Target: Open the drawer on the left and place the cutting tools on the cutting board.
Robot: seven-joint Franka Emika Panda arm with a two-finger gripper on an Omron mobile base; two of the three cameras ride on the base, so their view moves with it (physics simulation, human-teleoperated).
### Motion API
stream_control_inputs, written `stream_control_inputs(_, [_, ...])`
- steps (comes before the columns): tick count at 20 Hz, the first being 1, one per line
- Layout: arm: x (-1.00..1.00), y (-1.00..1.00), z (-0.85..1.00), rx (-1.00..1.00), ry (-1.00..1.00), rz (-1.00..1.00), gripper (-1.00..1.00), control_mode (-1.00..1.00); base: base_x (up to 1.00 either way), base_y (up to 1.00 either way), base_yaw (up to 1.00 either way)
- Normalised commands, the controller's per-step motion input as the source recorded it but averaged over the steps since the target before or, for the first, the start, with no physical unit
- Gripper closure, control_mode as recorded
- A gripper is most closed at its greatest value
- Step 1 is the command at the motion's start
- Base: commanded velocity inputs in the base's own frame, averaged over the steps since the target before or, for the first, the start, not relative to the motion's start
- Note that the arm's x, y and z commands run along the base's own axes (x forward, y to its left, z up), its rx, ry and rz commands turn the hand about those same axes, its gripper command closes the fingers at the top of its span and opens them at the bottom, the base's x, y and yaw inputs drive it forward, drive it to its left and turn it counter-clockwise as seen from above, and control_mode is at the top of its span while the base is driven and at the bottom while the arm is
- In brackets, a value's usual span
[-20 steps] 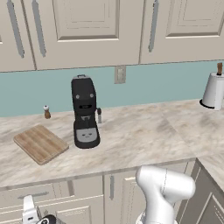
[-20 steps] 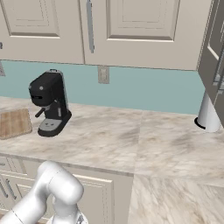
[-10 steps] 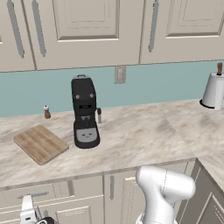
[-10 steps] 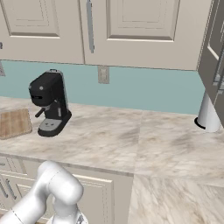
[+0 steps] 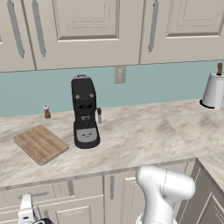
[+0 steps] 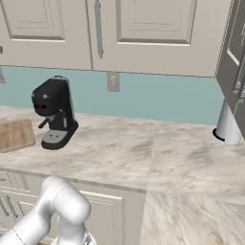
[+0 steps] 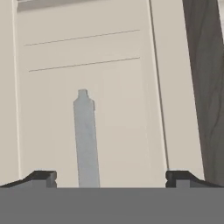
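Jaws: spread wide, holding nothing. In the hand view the two dark finger tips (image 7: 43, 177) stand far apart at the bottom corners.
Between the jaws: a grey bar handle (image 7: 85, 140) on a cream framed panel (image 7: 118, 109). It sits in the gap, nearer the left tip than the right, and touches neither. It runs up and down in this rolled view, so I cannot tell whether it belongs to the drawer or to a door.
Drawer: shut, in the near left cabinet row just under the table edge (image 5: 33, 195), with its horizontal grey handle across the front.
Hand: its white body (image 5: 26, 212) shows at the near left in the left base view, low against the cabinet fronts, just below the drawer's handle.
Arm: the white elbow (image 5: 164, 190) bulges in front of the lower cabinets, and from the right side (image 6: 60, 210) it bends down toward the near left.
Cutting board: flat on the table (image 5: 144, 135) at the left (image 5: 40, 143), bare on top, its corner turned toward the near edge; it also shows at the left edge of the right base view (image 6: 16, 134).
Coffee machine: black, upright (image 5: 85, 113), just right of the board and apart from it (image 6: 54, 112).
Shaker: small, by the far wall (image 5: 46, 112), beyond the board.
Paper roll: upright at the far right (image 5: 214, 89), well apart from the rest (image 6: 227, 125).
Socket: on the blue wall (image 5: 119, 74), up and right of the coffee machine.
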Motion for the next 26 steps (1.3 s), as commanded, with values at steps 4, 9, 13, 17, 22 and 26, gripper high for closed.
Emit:
stream_control_inputs(4, [0.11, -0.05, -0.10, 0.00, 0.00, -0.05, -1.00, -1.00, 0.00, 0.00, 0.00])
stream_control_inputs(9, [0.16, -0.07, -0.14, 0.00, 0.00, -0.04, -1.00, -1.00, 0.00, 0.00, 0.00])
stream_control_inputs(13, [0.17, -0.01, -0.17, 0.00, -0.01, -0.02, -1.00, -1.00, 0.00, 0.00, 0.00])
stream_control_inputs(17, [0.14, 0.00, -0.21, -0.01, -0.03, 0.00, -1.00, -1.00, 0.00, 0.00, 0.00])
stream_control_inputs(22, [0.10, 0.00, -0.28, -0.01, -0.06, 0.00, -1.00, -1.00, 0.00, 0.00, 0.00])
stream_control_inputs(26, [0.10, 0.00, -0.36, -0.03, -0.09, 0.00, -1.00, -1.00, 0.00, 0.00, 0.00])
